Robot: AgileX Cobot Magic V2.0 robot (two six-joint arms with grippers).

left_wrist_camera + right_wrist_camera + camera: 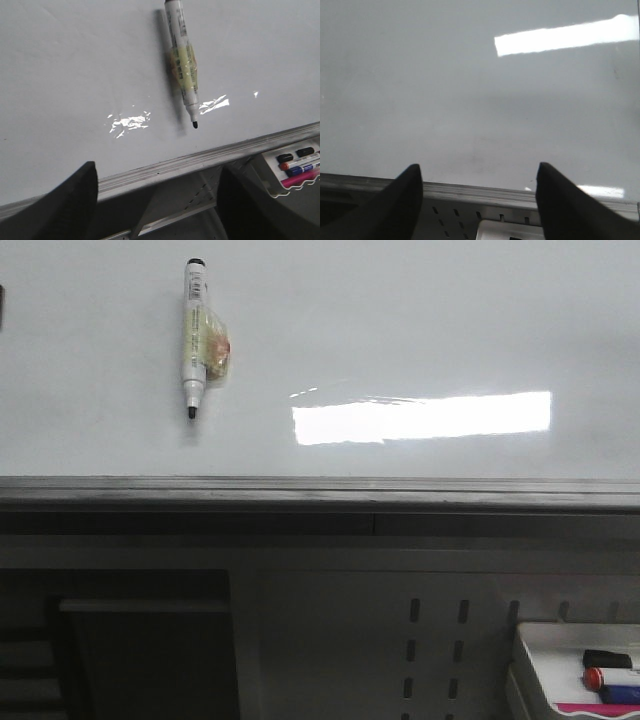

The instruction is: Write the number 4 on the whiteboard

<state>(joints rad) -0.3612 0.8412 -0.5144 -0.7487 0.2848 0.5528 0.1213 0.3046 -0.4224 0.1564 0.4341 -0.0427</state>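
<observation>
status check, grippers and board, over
Left gripper and right gripper open, empty. Whiteboard blank, no 4 yet. Uncapped marker on board, nothing blocking.

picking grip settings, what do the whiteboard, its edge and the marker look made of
Whiteboard: glossy white coated surface, mirroring a ceiling light.
Its edge: brushed grey metal, probably aluminium, streaky sheen.
Marker pen: smooth white plastic barrel, black tip, wrapped in shiny yellowish tape.

Dim, greyish light. Bright rectangular glare strip on the glossy white whiteboard (420, 418). White marker pen (193, 335) casts faint shadow. Left wrist view blurred.
</observation>
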